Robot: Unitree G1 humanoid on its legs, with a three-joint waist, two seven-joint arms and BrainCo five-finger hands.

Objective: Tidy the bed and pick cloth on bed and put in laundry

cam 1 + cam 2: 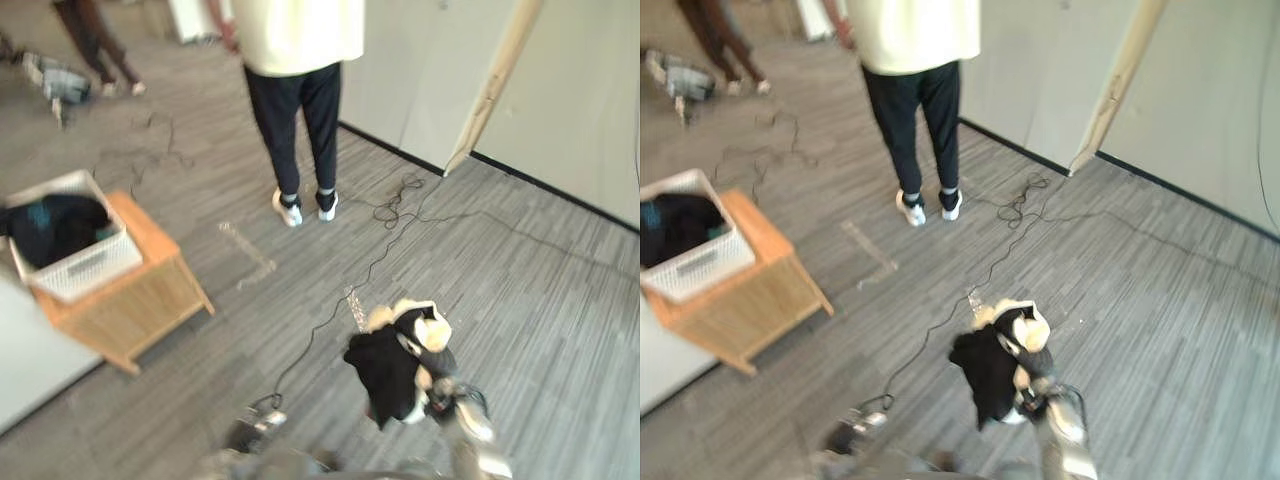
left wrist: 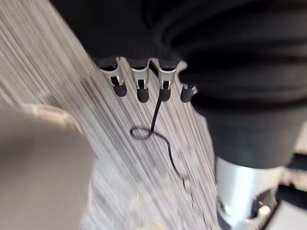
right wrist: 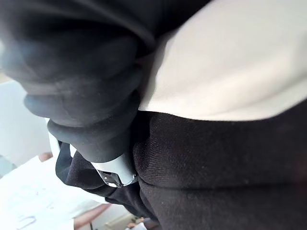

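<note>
— What is seen at the far left?
— A white laundry basket [image 1: 88, 266] is set on a low wooden bench [image 1: 150, 292]. Dark clothes [image 1: 55, 225] are heaped inside it.

— And beyond that?
— Two people are seen on the grey floor [image 1: 530, 300]. One pair of legs [image 1: 95, 45] is cut off at the upper left. A person [image 1: 298, 100] in a cream top, dark trousers and white shoes is stood with the back turned, well apart from the bench.

— How is the left hand held?
— The left hand [image 2: 144, 28] is hung low over the floor. Its fingers [image 2: 140, 82] are left straight and relaxed in a row, and nothing is held in them.

— Where is the cloth found?
— The cloth [image 1: 385, 375] is carried in the air at the lower middle, clear of the floor and well to the right of the basket. It is a black piece, and a cream part [image 1: 432, 330] is bunched at its top.

— Is it gripped?
— It is. The right hand [image 3: 88, 120] is closed into the bundle. One silver finger [image 3: 115, 171] is pressed into the black fabric, and the rest are buried in it.

— What is seen at the right?
— A pale wall [image 1: 580, 100] is seen, and a light wooden strip runs upright along it.
</note>
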